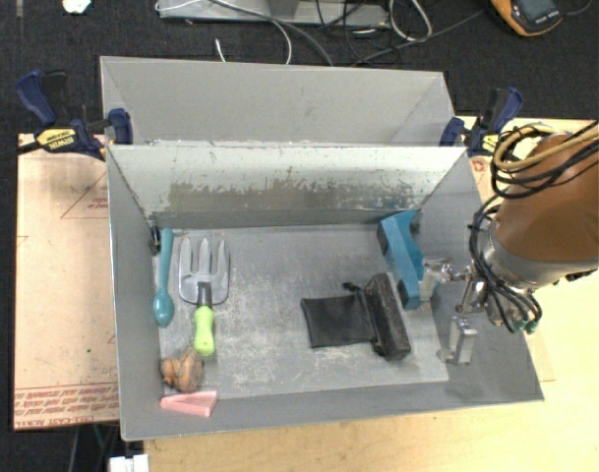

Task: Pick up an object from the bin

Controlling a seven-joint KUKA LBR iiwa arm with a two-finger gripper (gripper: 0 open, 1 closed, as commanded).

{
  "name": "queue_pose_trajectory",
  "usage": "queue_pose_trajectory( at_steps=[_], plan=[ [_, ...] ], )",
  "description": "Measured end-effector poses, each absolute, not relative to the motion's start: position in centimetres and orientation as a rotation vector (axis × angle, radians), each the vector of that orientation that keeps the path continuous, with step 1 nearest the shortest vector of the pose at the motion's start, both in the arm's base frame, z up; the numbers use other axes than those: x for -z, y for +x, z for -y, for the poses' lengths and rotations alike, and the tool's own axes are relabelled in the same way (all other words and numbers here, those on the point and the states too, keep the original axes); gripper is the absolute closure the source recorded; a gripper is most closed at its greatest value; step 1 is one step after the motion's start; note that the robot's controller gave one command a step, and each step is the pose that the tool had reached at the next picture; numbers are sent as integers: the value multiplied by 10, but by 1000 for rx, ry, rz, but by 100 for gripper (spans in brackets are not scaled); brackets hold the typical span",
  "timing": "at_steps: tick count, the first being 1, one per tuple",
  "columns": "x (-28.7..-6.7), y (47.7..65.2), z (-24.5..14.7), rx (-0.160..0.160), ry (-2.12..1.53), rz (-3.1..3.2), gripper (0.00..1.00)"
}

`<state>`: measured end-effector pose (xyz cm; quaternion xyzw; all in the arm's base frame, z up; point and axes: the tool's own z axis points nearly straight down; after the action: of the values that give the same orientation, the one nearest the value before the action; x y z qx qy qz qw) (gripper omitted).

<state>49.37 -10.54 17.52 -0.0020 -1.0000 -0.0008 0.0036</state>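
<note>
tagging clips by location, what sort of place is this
Probably a robotics lab or test room: a robot arm stands over the right side of a grey metal bin of odd small things, and loose cables trail across the dark carpet behind it.

Findings, left side of the bin (279, 264):

- A teal spoon (162, 285) lies along the left wall.
- Just beside it lies a grey hand fork (203, 288), its green handle toward the front edge.
- A brown lumpy piece (182, 368) sits near the front left corner.
- A pink wedge (189, 401) sits just in front of it.
</note>
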Motion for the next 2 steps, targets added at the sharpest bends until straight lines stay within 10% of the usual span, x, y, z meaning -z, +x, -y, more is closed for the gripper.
queue_pose_trajectory(
  at_steps=[1, 2],
  plan=[
    [-180, 495, 105, 1, 0, 3142, 0],
    [-137, 521, 49, 1, -115, 3143, 0]
  ],
)
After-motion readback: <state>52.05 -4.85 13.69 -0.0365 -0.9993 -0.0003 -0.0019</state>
